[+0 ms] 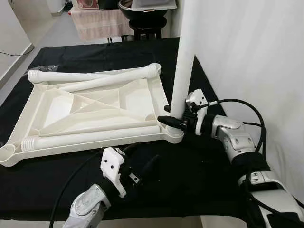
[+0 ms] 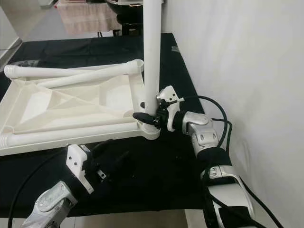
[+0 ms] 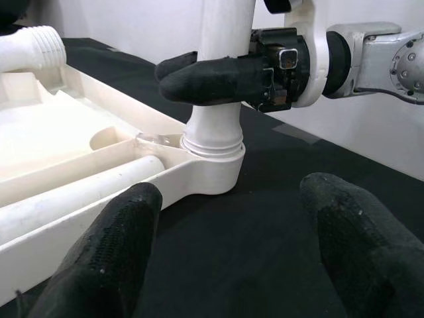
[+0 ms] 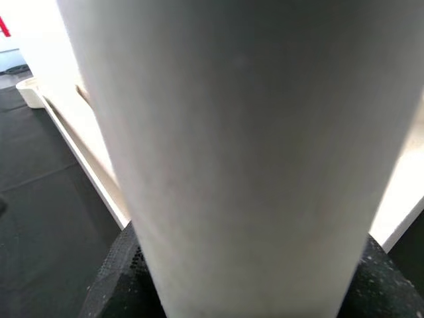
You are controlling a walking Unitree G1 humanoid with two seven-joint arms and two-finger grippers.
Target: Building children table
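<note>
- A big table (image 1: 71,199) covered with a black cloth is seen, and a white wall stands along the robot's right side.
- The white tabletop (image 1: 109,102) of the children's table is laid upside down on the black cloth, so its ribs face up.
- Three white legs are laid loose inside the tabletop: one near the far edge (image 1: 71,75), one slanting just beside it (image 1: 111,81), and one along the near edge (image 1: 90,137).
- A fourth leg (image 1: 183,71) is stood upright in the corner socket (image 1: 172,132) nearest the wall.
- This upright leg is pinched low down, just above the socket, by the right end effector (image 1: 172,118), with one black finger on each side.
- The left end effector (image 1: 140,164) is held over the black cloth, near the front edge of the tabletop, with its two fingers (image 3: 106,258) spread apart and nothing between them.
- The step in hand looks like fixing the leg into its socket, and ridges are seen on the loose leg ends, so it is likely screwed in.
- The leg should be kept straight up while it is turned, or the ridges may catch crookedly.
- The tabletop may slide or spin on the cloth, so it could be held down by the left end effector beside that corner.
- Small turns with a fresh grip each time are safest, because the leg is tall and could tip.
</note>
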